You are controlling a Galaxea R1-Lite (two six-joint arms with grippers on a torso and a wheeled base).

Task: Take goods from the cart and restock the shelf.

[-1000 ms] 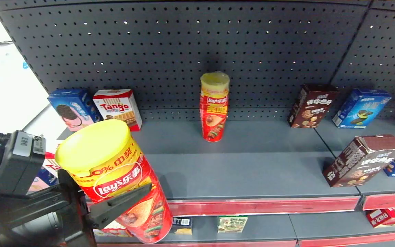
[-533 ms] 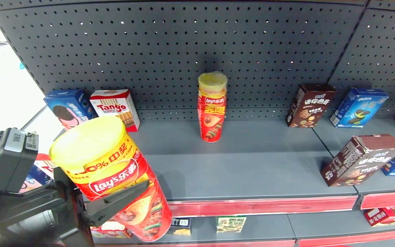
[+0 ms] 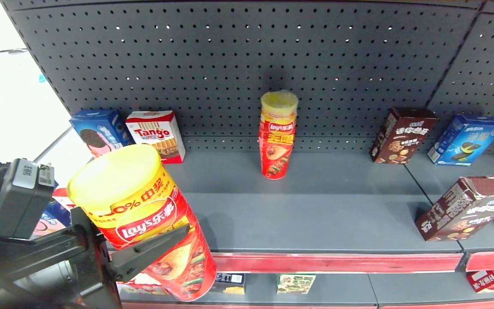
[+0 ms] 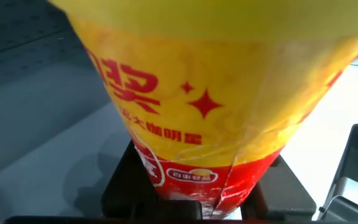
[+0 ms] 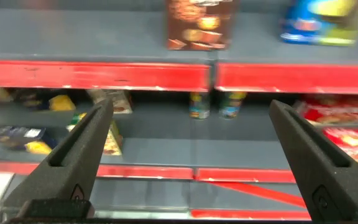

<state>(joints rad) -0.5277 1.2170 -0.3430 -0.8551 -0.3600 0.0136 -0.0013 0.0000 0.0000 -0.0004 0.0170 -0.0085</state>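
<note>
yellow-lidded can [image 3: 120,189] sits tilted at the lower left of the head view, clenched in the left gripper [image 3: 137,234]. over the last second the whole picture slid sideways (the camera moved, not the goods) and the can kept its place in the grip, so the hold looks secure; placing is not yet done. the right gripper [image 5: 191,112] hangs spread wide, holding nothing. the grey shelf [image 3: 315,214] has bare room before a second can [image 3: 278,133] at centre, by the pegboard [image 3: 230,64].
</note>
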